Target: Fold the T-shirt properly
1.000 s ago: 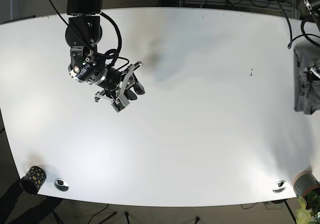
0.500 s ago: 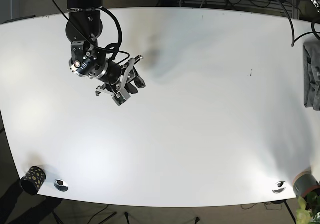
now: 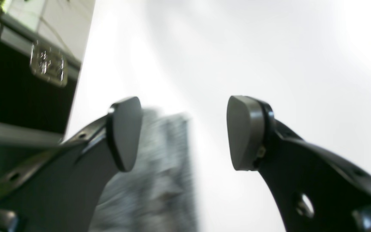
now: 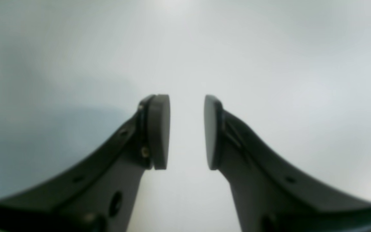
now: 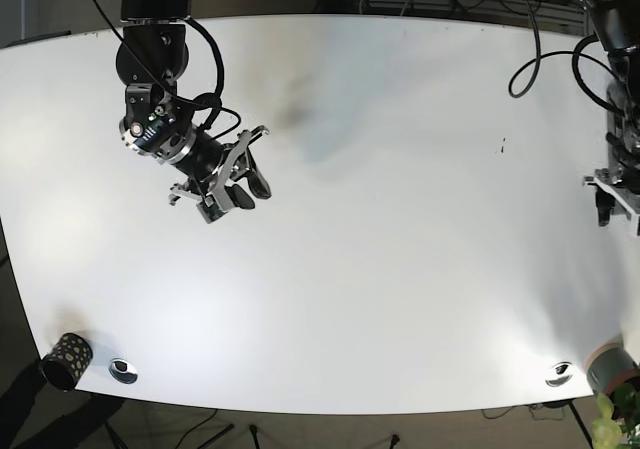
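The grey T-shirt (image 3: 159,180) shows only in the left wrist view, as blurred folded fabric lying on the white table (image 5: 400,269) near its edge. My left gripper (image 3: 184,132) hangs above it, open and empty. In the base view the left gripper (image 5: 608,197) is at the far right edge, and the shirt cannot be made out there. My right gripper (image 5: 235,197) hovers over bare table at the upper left. In the right wrist view the right gripper (image 4: 187,132) has its pads a little apart, with nothing between them.
A black patterned cup (image 5: 65,359) and a metal clamp (image 5: 123,370) sit at the front left corner. Another clamp (image 5: 559,373), a grey cup (image 5: 612,367) and a plant (image 5: 612,424) are at the front right. A black case (image 3: 21,96) stands beyond the table's edge.
The shirt slid toward the right edge and is now hidden in the base view, where the left arm has come in. The right arm has drifted left and a little up.
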`<action>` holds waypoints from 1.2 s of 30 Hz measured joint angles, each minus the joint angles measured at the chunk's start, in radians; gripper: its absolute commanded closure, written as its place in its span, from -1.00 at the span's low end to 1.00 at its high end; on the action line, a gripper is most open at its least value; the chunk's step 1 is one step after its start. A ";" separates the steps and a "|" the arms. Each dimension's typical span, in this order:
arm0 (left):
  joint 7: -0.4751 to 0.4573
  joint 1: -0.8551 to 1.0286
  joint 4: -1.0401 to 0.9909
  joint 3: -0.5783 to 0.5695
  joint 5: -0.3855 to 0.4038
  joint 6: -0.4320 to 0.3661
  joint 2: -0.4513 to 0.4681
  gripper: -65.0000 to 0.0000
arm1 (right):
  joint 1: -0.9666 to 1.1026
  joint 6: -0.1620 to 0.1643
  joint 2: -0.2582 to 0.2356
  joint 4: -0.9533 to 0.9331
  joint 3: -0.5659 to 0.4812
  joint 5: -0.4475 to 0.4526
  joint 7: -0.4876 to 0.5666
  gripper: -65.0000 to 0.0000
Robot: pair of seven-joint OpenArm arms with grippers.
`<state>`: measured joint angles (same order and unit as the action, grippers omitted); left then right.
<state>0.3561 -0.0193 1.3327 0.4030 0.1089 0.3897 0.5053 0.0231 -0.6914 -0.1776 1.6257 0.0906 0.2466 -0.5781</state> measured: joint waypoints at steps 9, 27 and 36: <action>-0.284 0.098 0.019 -0.179 -0.159 -0.186 -0.153 -0.18 | -0.004 0.042 0.022 -0.070 0.009 -0.276 0.271 0.49; -0.319 0.372 0.313 -0.258 -0.251 -0.233 -0.493 -0.18 | 0.150 0.142 0.016 -0.128 0.198 -0.219 0.530 0.49; -0.323 0.582 0.410 -0.324 -0.250 -0.232 -0.566 -0.18 | 0.338 0.142 -0.008 -0.114 0.198 -0.078 0.534 0.49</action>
<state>0.0330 0.5629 1.7428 0.0788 -0.1410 0.1577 -0.0608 0.3614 -0.5491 -0.1856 1.5112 0.2882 0.1688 -0.0444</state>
